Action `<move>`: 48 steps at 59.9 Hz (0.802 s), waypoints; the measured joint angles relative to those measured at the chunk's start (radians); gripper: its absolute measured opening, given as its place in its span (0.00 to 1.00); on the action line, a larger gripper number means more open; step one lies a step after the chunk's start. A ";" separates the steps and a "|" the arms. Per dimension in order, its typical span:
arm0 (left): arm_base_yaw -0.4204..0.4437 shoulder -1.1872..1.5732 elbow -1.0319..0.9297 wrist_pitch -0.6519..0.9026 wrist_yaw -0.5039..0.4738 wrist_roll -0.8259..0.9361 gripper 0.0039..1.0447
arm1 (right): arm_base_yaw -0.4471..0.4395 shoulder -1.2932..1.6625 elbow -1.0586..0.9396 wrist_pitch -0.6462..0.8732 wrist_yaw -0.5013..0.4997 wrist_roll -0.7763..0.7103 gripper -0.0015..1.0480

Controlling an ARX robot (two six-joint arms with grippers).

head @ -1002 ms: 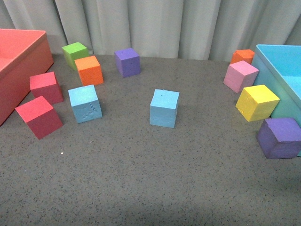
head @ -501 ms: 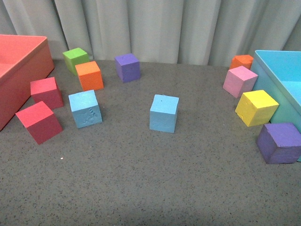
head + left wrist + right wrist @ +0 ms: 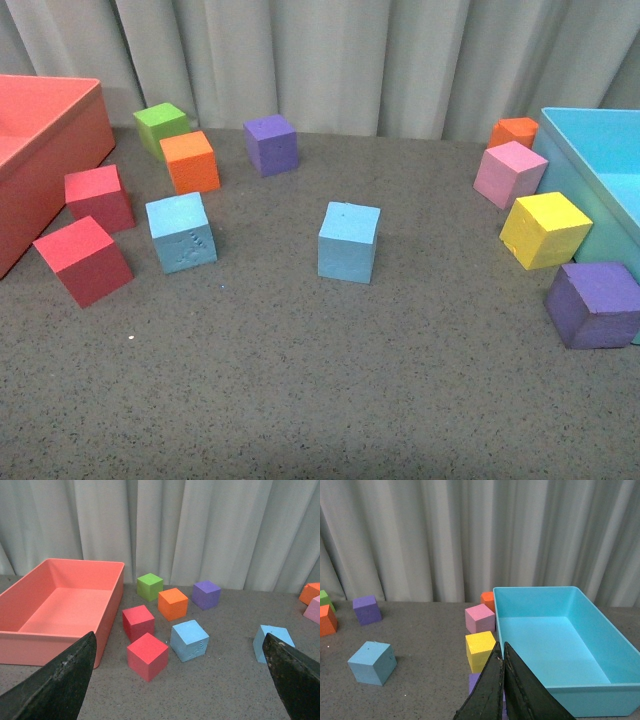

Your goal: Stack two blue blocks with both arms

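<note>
Both cubes here, the dented blue block left of centre and the plain blue block mid-frame, look like matt foam with a faintly grainy skin. The tabletop is dark grey, speckled and rough-looking with zero shine, the curtain across the top is pale pleated cloth, and the red bin and light-blue bin look like smooth plastic with a soft sheen. In the wrist views the fingers of the left gripper and of the right gripper are black, matt and coarse-grained.
</note>
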 joint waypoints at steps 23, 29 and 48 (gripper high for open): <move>0.000 0.000 0.000 0.000 0.000 0.000 0.94 | 0.000 -0.154 0.000 -0.152 0.000 0.000 0.01; 0.000 0.000 0.000 0.000 0.000 0.000 0.94 | 0.000 -0.175 0.000 -0.173 0.000 0.000 0.01; 0.000 0.000 0.000 0.000 0.000 0.000 0.94 | 0.000 -0.346 0.000 -0.351 -0.003 -0.001 0.05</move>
